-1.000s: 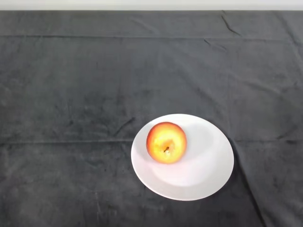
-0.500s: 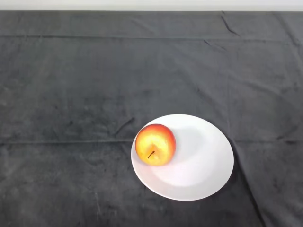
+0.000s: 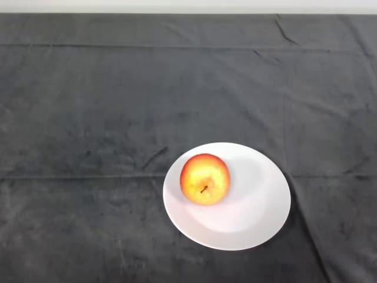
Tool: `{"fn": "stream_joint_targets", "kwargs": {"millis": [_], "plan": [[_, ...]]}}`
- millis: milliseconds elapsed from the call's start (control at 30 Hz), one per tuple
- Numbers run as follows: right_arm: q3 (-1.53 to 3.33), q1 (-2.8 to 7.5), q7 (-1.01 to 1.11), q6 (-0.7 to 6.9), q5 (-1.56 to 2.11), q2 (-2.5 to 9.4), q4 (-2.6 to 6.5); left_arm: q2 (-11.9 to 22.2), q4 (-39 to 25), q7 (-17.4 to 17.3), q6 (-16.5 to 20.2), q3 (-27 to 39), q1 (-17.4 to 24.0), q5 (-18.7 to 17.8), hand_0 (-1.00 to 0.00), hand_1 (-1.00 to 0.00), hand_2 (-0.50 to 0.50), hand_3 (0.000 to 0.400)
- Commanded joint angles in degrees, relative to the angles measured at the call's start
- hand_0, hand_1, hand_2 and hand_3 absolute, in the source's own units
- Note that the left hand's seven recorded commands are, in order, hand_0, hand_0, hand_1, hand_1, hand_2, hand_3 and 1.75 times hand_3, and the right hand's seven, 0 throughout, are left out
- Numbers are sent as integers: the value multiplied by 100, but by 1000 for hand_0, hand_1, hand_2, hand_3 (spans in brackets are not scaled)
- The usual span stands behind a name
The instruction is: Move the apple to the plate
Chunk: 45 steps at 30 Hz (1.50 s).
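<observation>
Apple (image 3: pixel 204 178) sits left of centre on plate (image 3: pixel 259 209).

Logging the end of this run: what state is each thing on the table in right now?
apple: resting on the plate, left of its middle, stem facing the camera.
plate: flat on the cloth, holding the apple.
cloth: spread over the table, slightly creased.
</observation>
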Motion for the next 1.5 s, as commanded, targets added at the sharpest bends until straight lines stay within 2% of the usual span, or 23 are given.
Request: {"fn": "stream_joint_targets", "kwargs": {"millis": [33, 1500], "plan": [[-31, -242, 9, -12, 135, -149, -50, 352, 170, 83, -117, 224, -154, 39, 0, 0, 0, 0], [-35, -249, 19, -16, 129, -155, -32, 283, 357, 4, -177, 177, -283, 188, 0, 0, 0, 0]]}}
